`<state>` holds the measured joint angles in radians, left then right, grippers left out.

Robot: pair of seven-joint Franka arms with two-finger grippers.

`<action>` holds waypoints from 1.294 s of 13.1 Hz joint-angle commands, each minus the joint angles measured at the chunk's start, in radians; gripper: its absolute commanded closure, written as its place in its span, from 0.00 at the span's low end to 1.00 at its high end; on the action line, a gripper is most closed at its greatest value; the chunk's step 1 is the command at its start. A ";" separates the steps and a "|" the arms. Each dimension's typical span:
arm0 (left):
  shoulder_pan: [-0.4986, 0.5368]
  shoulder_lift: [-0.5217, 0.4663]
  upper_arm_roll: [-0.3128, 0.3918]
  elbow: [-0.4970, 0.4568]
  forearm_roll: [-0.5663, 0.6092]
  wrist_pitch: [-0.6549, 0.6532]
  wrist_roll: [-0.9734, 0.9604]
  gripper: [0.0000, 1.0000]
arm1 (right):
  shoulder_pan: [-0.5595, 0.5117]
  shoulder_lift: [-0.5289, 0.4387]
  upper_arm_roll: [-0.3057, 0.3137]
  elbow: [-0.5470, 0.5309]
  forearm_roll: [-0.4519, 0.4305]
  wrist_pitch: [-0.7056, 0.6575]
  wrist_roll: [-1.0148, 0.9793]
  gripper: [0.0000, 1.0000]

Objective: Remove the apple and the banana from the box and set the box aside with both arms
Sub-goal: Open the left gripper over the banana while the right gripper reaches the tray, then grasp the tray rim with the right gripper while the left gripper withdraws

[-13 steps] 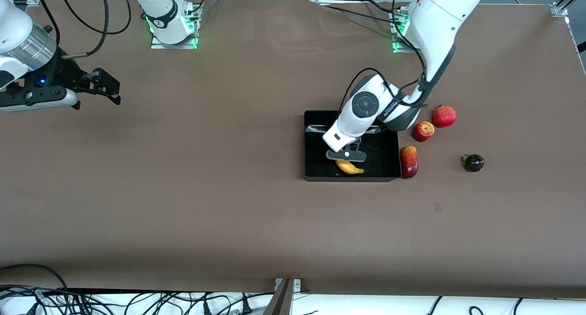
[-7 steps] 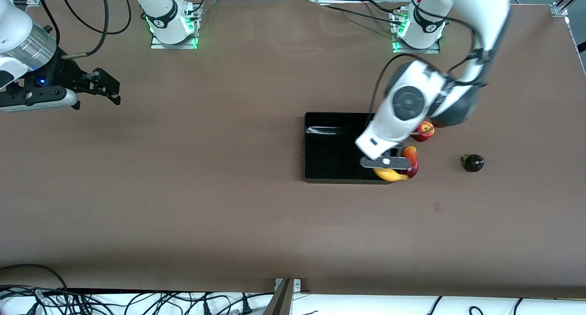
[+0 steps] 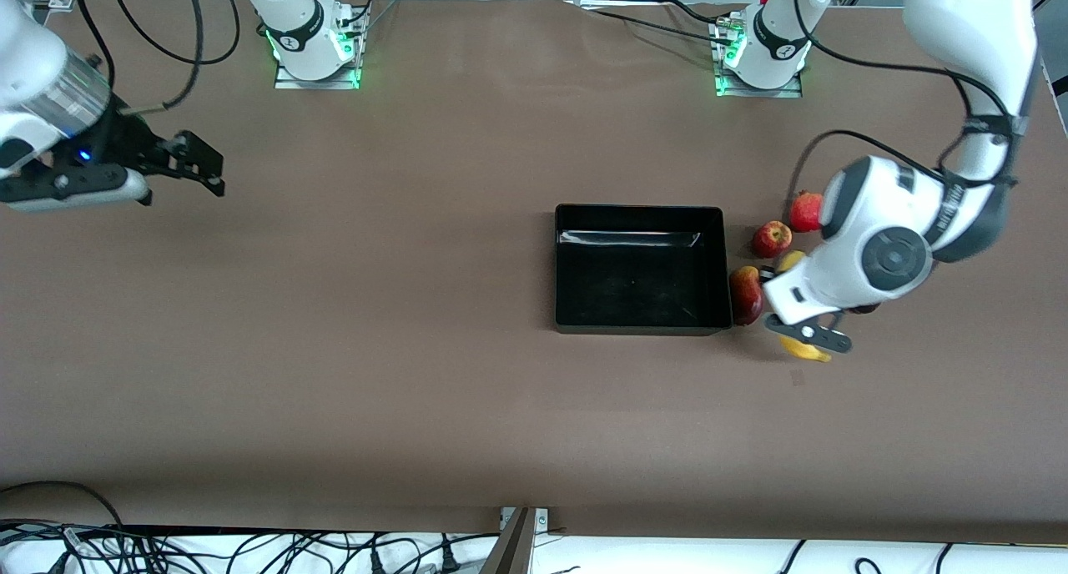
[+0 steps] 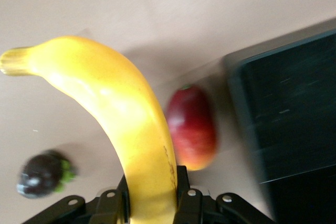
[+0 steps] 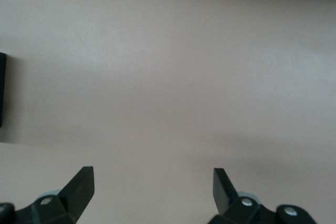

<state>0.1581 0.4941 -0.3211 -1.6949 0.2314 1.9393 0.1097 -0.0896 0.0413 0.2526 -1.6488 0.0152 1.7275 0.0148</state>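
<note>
The left gripper (image 3: 808,338) holds the banana (image 4: 113,114) in closed fingers over bare tabletop (image 3: 417,390) beside the empty box (image 3: 638,324). The apple (image 3: 772,239) is already out. Released high, the banana could roll. The right gripper (image 3: 196,161) waits, fingers wide.

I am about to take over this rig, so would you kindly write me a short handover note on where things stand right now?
Left gripper: shut on the long curved yellow banana, in the air over the table, clear of the shallow glossy black plastic box toward the left arm's end.
Right gripper: open, holds nothing, waits over bare table toward the right arm's end.
Small red apple with yellowish patches: on the table beside the box.
Box: nothing in it.
Done: both fruits are out of the box.
Left: set the banana down, then move the box aside with both arms.
</note>
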 commanded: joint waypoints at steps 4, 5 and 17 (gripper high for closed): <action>0.124 -0.023 -0.013 -0.227 0.037 0.254 0.182 0.94 | 0.073 0.091 0.002 0.012 0.009 -0.023 -0.013 0.00; 0.136 -0.016 -0.012 -0.258 0.066 0.314 0.183 0.89 | 0.099 0.094 0.002 0.012 0.012 -0.026 -0.003 0.00; 0.209 -0.126 -0.153 -0.191 0.086 0.162 0.068 0.00 | 0.572 0.408 -0.007 0.135 -0.001 0.305 0.583 0.00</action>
<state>0.3602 0.4368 -0.4191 -1.9478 0.3592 2.2662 0.2127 0.4203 0.3570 0.2617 -1.5993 0.0235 1.9936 0.5248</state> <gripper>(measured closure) 0.000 0.000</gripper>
